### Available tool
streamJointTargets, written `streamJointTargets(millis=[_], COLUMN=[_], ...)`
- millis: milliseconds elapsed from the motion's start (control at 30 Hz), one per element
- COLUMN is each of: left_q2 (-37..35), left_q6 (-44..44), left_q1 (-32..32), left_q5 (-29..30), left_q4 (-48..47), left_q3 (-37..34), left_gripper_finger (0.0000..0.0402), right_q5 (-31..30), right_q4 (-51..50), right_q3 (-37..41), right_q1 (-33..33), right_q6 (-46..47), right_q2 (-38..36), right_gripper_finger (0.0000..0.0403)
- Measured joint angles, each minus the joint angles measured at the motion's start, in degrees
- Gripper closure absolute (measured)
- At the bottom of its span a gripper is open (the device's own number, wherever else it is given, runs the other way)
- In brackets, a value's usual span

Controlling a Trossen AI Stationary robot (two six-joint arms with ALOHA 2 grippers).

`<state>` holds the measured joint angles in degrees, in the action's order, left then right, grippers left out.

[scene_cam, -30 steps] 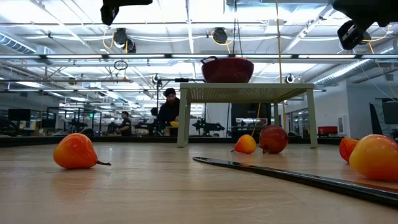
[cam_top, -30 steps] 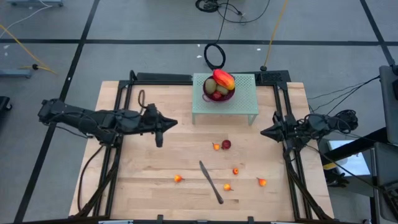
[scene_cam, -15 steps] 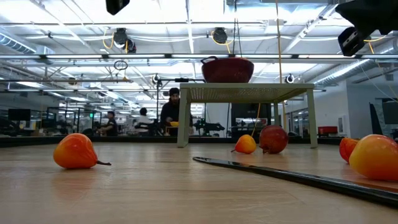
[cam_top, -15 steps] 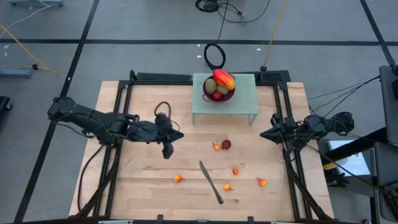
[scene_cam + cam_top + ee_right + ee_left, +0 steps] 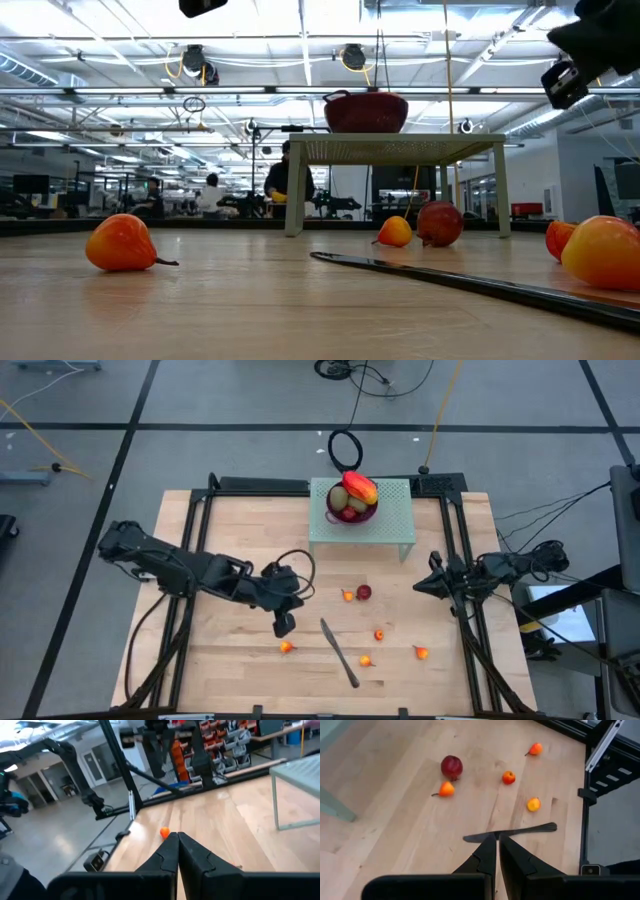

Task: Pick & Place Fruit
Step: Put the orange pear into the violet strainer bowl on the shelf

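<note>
left pincer, pinched shut and empty, hangs above the pale wooden bench near a small orange-red fruit, likely its target; right pincer, shut, waits at the bench's edge.

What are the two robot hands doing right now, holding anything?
Left hand: closed, holding nothing, above the table near the knife.
Right hand: closed, holding nothing, at the table's right edge.
</note>
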<state>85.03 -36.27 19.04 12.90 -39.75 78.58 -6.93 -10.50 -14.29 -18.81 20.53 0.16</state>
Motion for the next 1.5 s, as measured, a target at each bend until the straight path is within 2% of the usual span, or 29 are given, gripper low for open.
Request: streamJointTargets(millis=[433,533,733,967,1200,1500], left_q2=[0.47,1.04,2.44,4.68,6.82,10.85], left_q6=[-9.67,-12.19,-17.99,-29.21,-40.10,-48.87], left_q1=[1.92,2.11,2.52,3.66,6.80,11.70], left_q5=[-0.13,-1.93,-7.24,-9.92,-9.85,-5.54], left_q4=[0.01,-0.36,-0.10,0.61,-1.66,0.53], left_q3=[0.12,0.12,0.06,0.19,0.01,0.56], left_gripper_finger=[0.0386,0.0399,0.0399,0.0400,0.0400,0.0401], right_q5=[-0.44,-0.42,-0.44,-0.44,-0.44,-0.45], right_q4=[0.49,3.50,5.83,5.86,5.79,5.81], right_q3=[5.55,6.50,6.93,6.96,6.96,6.96], right_q1=[0.00,0.00,0.00,0.00,0.00,0.02], right_q6=[-2.14,-2.33,-6.53,-7.77,-7.75,-7.75], right_q2=[0.03,-0.02,0.00,0.07,0.07,0.11], right_gripper_finger=[0.0403,0.0403,0.0403,0.0403,0.0403,0.0403])
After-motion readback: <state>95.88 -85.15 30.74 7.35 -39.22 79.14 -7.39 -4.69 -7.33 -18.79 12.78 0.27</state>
